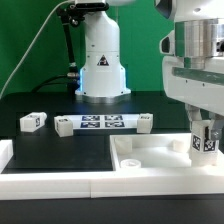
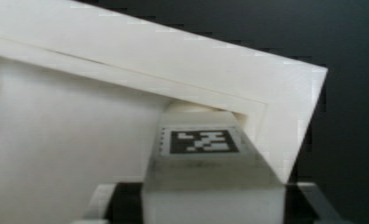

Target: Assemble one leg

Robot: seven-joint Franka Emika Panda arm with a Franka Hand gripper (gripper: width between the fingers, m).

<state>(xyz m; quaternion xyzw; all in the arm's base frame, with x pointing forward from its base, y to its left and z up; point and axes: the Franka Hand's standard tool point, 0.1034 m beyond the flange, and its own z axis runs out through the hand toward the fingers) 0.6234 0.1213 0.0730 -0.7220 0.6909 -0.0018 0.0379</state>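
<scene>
- Between the jaws stands the leg [image 1: 204, 141] [image 2: 204, 160], upright, its tag facing out; the jaws are clamped on it.
- Below the jaws lies the white panel [image 1: 140, 157] [image 2: 145, 80]; the leg's lower end meets its corner.
- Away from the jaws, the marker board [image 1: 100, 123] lies on the black surface [image 1: 40, 145].

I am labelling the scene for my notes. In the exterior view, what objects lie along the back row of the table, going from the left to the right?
Loose leg → second leg → marker board → third leg.
</scene>
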